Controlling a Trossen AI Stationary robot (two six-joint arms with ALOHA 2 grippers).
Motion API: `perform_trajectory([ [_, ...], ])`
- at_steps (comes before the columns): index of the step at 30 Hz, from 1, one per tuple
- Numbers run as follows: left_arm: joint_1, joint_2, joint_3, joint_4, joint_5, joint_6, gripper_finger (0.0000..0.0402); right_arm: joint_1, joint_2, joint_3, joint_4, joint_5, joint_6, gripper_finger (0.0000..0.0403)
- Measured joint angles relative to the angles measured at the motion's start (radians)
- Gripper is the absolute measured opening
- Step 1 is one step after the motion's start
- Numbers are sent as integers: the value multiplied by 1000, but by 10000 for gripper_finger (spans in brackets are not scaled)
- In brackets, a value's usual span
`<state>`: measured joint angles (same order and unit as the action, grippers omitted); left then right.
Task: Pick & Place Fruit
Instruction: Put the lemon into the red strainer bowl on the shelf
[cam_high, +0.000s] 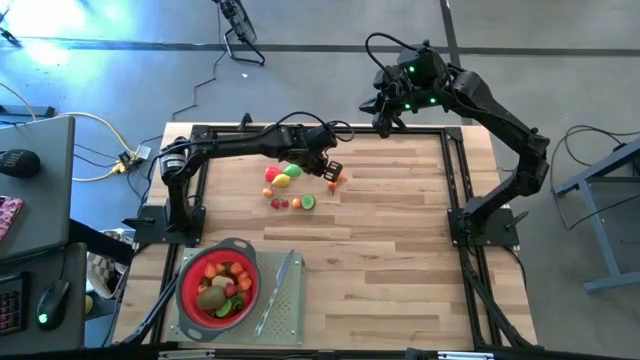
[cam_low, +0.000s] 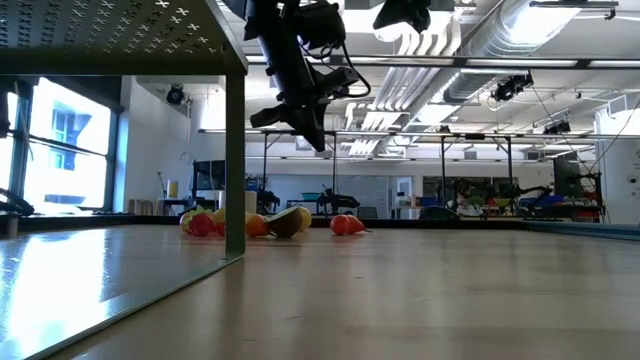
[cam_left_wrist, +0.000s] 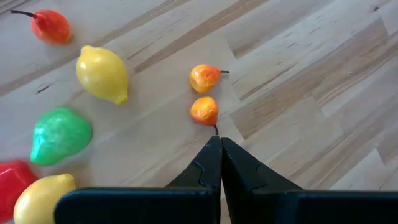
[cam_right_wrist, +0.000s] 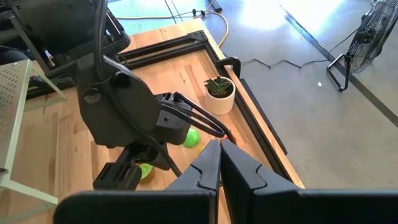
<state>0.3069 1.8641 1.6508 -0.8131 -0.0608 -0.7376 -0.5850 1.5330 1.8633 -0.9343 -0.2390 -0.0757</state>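
We read no brand or lettering anywhere. The worktop (cam_high: 400, 240) is pale butcher-block wood in a black metal frame. At its 7 o'clock corner a perforated grey metal tray (cam_high: 290, 308) carries a red strainer (cam_high: 219, 287) with a grey rim, filled with red, orange, green and brown toy fruit, and a slim grey knife (cam_high: 277, 290) lies beside it. Toward 11 o'clock of the worktop, loose glossy plastic fruit (cam_high: 288, 186) sit scattered: a yellow lemon (cam_left_wrist: 102, 74), a bumpy green piece (cam_left_wrist: 60, 135), a red stemmed one (cam_left_wrist: 50, 25), and two small orange stemmed ones (cam_left_wrist: 204, 110). The left gripper (cam_left_wrist: 221, 144) hangs over them, its dark fingers pressed together on nothing, tips well above the orange fruit. The right gripper (cam_right_wrist: 220, 147) waits past the worktop's 12 o'clock edge, fingers likewise together and empty. A small potted plant (cam_right_wrist: 219, 93) in a white pot stands on the worktop by its frame.
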Motion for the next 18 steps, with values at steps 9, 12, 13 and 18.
perform_trajectory([
  [9, 0, 0, 0, 5, 30, -3, 0, -27, 15, 0, -137, -41, -30, 4],
  [12, 0, 0, 0, 11, 14, 10, 0, -50, 28, 0, -145, -59, -33, 4],
  [13, 0, 0, 0, 11, 0, 9, 0, -54, 30, 0, -148, -56, -33, 4],
  [18, -7, 0, 0, 12, -99, -20, 0, -67, 59, 0, -155, -84, -64, 4],
])
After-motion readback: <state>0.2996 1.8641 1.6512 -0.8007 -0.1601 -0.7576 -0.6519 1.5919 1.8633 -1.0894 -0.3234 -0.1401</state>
